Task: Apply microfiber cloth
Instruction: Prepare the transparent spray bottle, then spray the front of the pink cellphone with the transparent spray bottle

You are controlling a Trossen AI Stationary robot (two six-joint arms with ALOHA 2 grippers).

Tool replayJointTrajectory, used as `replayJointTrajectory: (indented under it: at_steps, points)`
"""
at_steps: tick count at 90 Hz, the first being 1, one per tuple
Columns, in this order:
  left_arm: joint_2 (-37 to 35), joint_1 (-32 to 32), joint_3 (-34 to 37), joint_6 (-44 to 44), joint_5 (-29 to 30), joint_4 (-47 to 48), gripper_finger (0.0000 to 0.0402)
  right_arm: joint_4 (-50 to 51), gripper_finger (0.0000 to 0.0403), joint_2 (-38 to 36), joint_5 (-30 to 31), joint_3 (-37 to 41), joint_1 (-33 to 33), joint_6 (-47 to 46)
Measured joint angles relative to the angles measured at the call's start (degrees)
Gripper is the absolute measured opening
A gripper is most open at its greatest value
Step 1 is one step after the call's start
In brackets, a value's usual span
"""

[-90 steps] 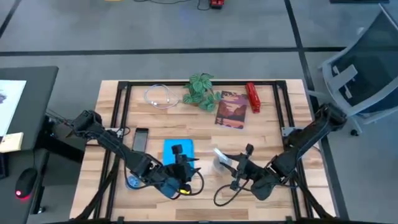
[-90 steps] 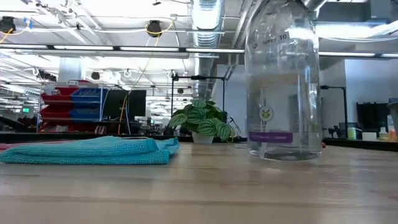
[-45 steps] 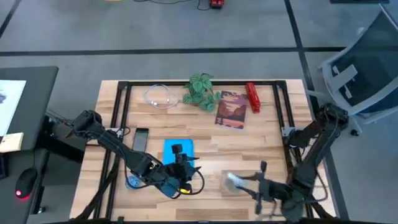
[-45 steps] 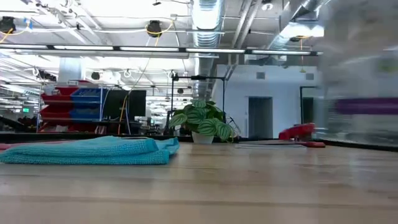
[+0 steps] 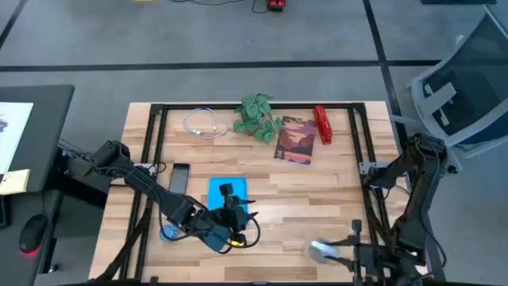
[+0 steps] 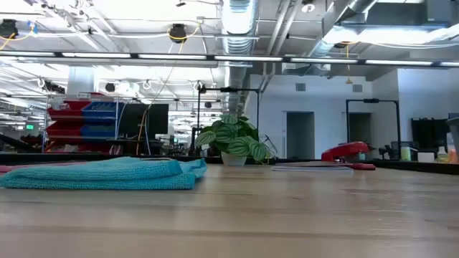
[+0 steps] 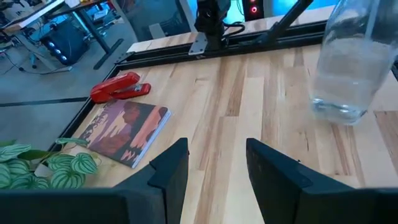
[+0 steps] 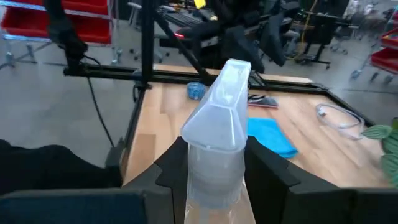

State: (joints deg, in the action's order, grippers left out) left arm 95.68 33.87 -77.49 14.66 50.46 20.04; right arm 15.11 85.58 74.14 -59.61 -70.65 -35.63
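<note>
Cloth status: microfiber cloth (image 5: 228, 191) lies flat on the table (image 5: 333, 175), left of centre toward 7 o'clock, folded, nothing gripping it. Black phone (image 5: 179, 176) sits just beside it at its 9 o'clock; small blue ball (image 5: 168, 233) at the near edge, about 8 o'clock of the cloth.

Left gripper (image 5: 235, 232) hangs just past the cloth's near edge, roughly its 6 o'clock. Its wrist view shows the fingers (image 7: 168, 174) spread apart with bare wood between them, holding nothing.

Right gripper (image 8: 214, 165) is down at the table's 5 o'clock corner, clamped around a clear spray bottle (image 8: 217, 143), well apart from the cloth.

My read: the left arm is the one to take the cloth, and that pick hasn't begun.

To do it well:
- keep the jaws wide, come down over the near edge or a corner of the fold
- pinch through all layers so it lifts as one piece
- stay off the phone side
- lift straight up before travelling, cloth will drape and drag
</note>
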Motion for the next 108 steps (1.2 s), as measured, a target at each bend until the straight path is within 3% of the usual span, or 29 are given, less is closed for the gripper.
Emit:
replayJointTrajectory:
  at_steps: [14,35,53,65,80,93,108]
  points:
    - [0.0,0.0,0.0,0.0,0.0,-0.1,0.0136,4.0,0.0106,0.0,-1.0,0.0,1.5,-6.4]
    - [0.0,-0.1,0.0,0.3,-0.1,-0.3,0.0136,4.9,0.0201,-0.2,-3.5,0.0,2.9,-6.5]
    - [0.0,-0.1,0.0,1.0,-0.1,-0.6,0.0136,4.4,0.022,-1.5,-3.8,0.0,2.8,-4.0]
    - [0.0,-0.1,0.0,1.7,0.7,-0.8,0.0136,2.1,0.0221,-3.4,-4.0,0.0,2.8,1.9]
    - [0.0,-1.7,0.0,3.6,5.6,-0.6,0.0136,-1.6,0.0212,-9.2,-5.0,0.0,5.4,17.2]
    - [-0.1,-3.7,-0.1,10.8,4.6,4.5,0.0136,-3.2,0.0191,-16.1,-13.9,0.0,12.4,25.3]
    - [-2.9,-7.1,-0.1,28.0,0.2,26.3,0.0136,-1.6,0.0168,-19.2,-33.5,-0.1,26.3,27.0]
